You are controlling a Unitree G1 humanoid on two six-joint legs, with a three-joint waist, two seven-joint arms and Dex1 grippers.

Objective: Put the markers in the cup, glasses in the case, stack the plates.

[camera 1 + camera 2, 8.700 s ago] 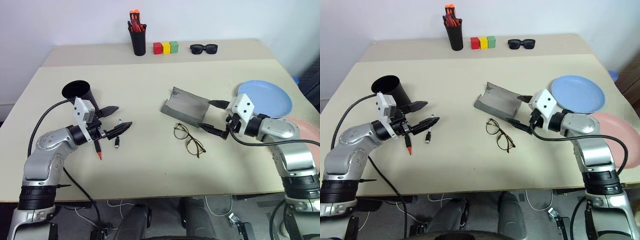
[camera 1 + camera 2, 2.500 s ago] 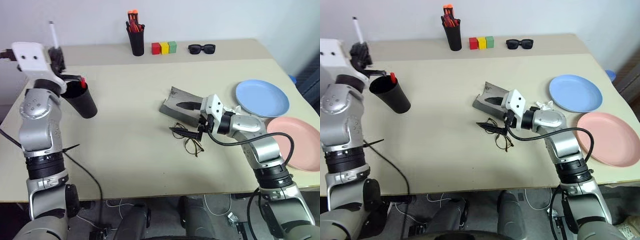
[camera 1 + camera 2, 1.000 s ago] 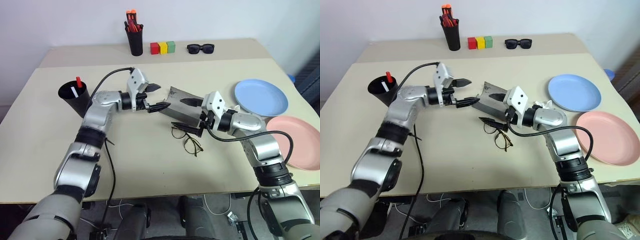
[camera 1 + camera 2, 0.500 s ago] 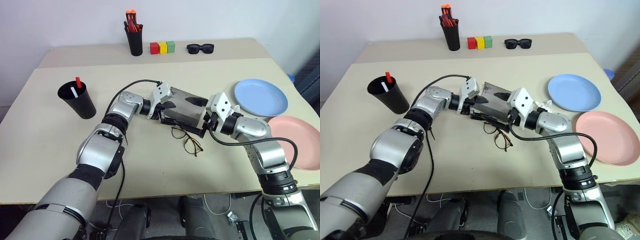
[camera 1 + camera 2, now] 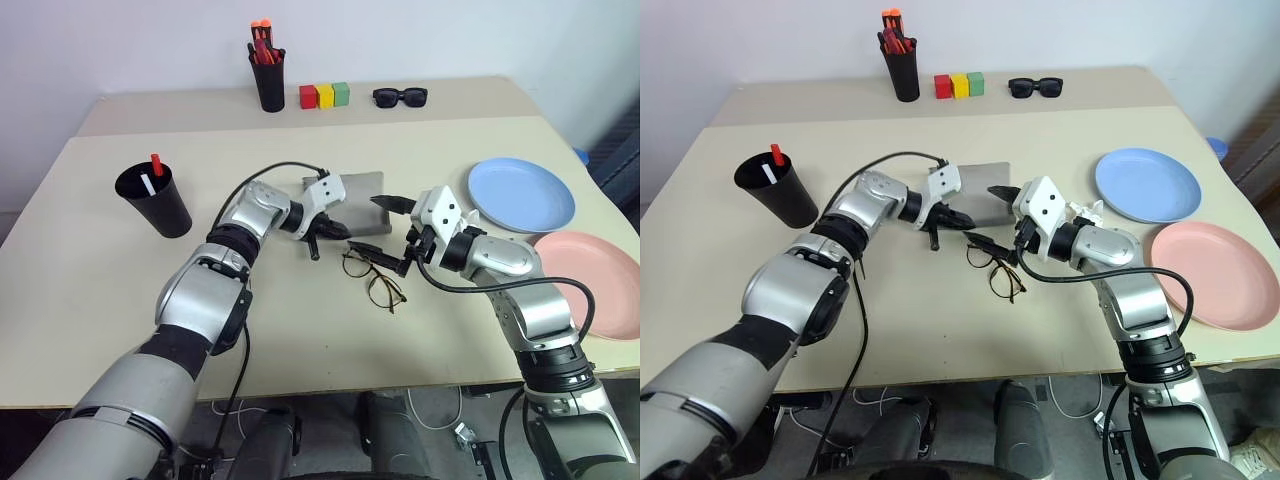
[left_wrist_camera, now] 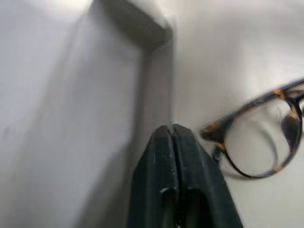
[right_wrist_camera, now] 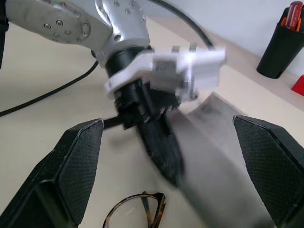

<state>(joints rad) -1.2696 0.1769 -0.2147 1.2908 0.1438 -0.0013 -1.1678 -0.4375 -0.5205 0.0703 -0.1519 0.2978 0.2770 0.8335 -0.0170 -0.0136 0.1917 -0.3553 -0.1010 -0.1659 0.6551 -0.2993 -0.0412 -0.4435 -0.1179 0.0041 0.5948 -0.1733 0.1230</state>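
The case (image 5: 345, 195) lies under the clenched left hand (image 5: 327, 233), whose tips press its near edge, gripping its thin wall. The glasses (image 5: 375, 277) lie just below the released right hand (image 5: 385, 224). Hold the case steady; approach the frame slowly at its bridge.

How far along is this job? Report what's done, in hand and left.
Done: both markers stand in the cup. In hand: the left gripper, shut, is at the case edge. The right gripper hangs open over the glasses, which lie beside the case. Left: casing the glasses, and stacking the blue plate and pink plate, now side by side.
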